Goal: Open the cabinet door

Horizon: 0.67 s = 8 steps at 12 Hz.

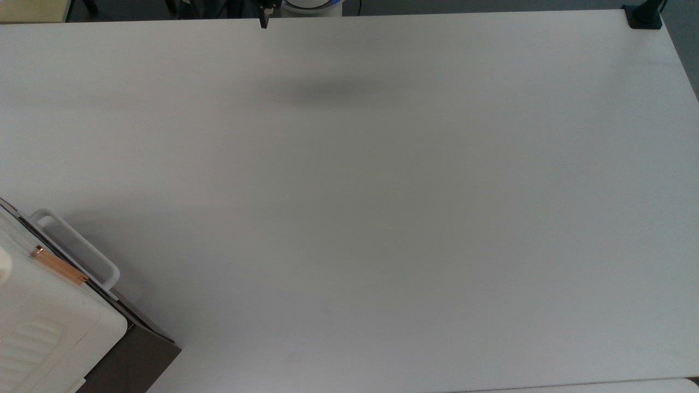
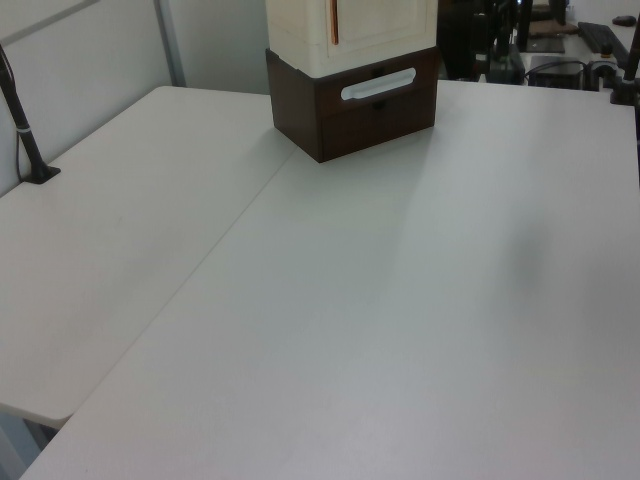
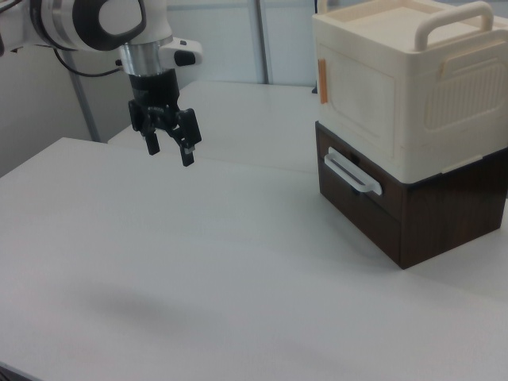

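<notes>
Cabinet door (image 3: 355, 99) shut (copper handle (image 3: 322, 81)); bare table (image 3: 198, 262) separates it from the open claw (image 3: 169, 148).

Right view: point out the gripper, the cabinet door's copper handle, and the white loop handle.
gripper (image 3: 168, 151), right view, midway between its fingertips.
copper handle (image 3: 322, 81), right view, middle of the bar.
white loop handle (image 3: 350, 175), right view, middle of the grip.

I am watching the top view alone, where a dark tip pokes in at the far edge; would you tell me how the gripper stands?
Observer: In the right view the gripper hangs open above the table, holding nothing.
Operator: Thank you; is the cabinet door shut?
Observer: Yes, the cabinet door sits flush in the cabinet, its copper handle upright.
Operator: What is underneath?
Observer: The cabinet stands on a dark brown base, whose front carries the white loop handle.
</notes>
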Available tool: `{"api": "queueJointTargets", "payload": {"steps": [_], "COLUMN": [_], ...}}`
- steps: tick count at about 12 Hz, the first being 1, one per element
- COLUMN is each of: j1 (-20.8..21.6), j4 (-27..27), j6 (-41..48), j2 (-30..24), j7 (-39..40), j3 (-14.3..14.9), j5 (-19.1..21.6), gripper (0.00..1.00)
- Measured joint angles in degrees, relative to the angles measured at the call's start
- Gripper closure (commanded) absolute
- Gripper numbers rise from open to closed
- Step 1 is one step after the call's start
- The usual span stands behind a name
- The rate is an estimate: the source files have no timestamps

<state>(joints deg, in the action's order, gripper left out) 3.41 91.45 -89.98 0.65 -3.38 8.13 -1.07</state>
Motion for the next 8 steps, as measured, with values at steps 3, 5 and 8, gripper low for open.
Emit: {"api": "queueJointTargets", "payload": {"steps": [3, 5, 8], "j1": [0.4, 0.3, 0.3], "j4": [0.1, 0.1, -0.7], "j6": [-5.6, -11.7, -23.2], "j2": [1.5, 2.2, 3.3], "j7": [0.0, -1.0, -5.8], "j3": [-0.2, -0.2, -0.2], "j5": [0.0, 0.1, 0.1], "gripper": [0.00, 0.00, 0.00]}}
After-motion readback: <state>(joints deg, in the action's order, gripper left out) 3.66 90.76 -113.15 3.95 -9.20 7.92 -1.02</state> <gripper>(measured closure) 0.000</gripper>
